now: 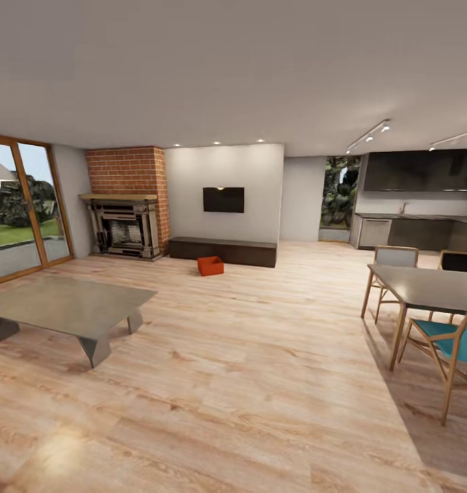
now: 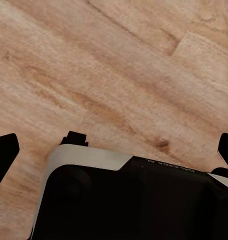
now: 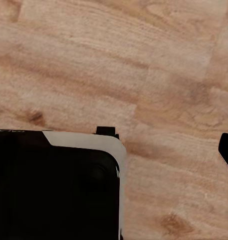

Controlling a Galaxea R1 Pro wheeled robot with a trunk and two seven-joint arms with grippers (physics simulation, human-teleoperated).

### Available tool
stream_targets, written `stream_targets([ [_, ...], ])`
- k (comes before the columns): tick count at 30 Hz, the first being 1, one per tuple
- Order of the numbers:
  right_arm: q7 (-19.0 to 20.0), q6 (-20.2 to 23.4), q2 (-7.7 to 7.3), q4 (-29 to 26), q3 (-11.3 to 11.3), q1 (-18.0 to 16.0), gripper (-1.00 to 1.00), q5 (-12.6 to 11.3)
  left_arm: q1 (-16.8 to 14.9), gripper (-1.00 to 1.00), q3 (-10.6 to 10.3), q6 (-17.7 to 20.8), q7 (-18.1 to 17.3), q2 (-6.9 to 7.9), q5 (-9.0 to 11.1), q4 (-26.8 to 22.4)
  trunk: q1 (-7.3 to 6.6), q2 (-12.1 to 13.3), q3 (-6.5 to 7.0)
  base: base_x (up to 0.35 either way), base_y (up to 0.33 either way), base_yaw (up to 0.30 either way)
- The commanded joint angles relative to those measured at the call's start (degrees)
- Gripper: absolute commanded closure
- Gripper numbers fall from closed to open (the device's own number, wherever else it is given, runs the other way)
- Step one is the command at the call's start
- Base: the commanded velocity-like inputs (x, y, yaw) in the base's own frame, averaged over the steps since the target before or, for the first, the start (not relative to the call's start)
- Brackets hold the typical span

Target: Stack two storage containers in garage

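Far across the living room, you are looking at one orange-red container (image 1: 210,265) sitting on the wood floor (image 1: 261,383), just in front of the long dark cabinet (image 1: 223,250) and below the wall TV (image 1: 223,199). It is lying to the right of the brick fireplace (image 1: 126,205); no second bin is showing beside it. Near left, a low grey coffee table (image 1: 69,305) is standing well apart from the bin. Near right, a dining table (image 1: 432,287) is standing with wooden chairs around it, one with a teal seat (image 1: 449,335). Far right, dark kitchen units (image 1: 418,233) are lining the wall.

Both wrist cameras are facing down at floor planks past the robot's dark, white-edged body (image 2: 129,200). In the left wrist view, the left claw's dark fingertips (image 2: 3,155) are showing at opposite edges, so it is standing wide apart. In the right wrist view, one fingertip (image 3: 227,150) is showing at the edge, so you cannot tell the right claw's state.
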Motion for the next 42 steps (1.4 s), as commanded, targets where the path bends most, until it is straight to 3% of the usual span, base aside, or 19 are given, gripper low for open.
stream_targets([
  [1,0.2,-0.3,-0.01,0.2,0.3,-0.1,-1.00,-0.2,0.0,-1.00,0.0,-0.1,-0.1,0.01,0.3,0.0,0.05,-0.1,-0.10,0.325,0.000,0.000],
  [42,0.2,-0.3,-0.01,0.2,0.4,-0.1,-1.00,-0.2,0.0,-1.00,0.0,-0.1,-0.1,0.01,0.3,0.0,0.05,-0.1,-0.10,0.325,0.000,0.000],
])
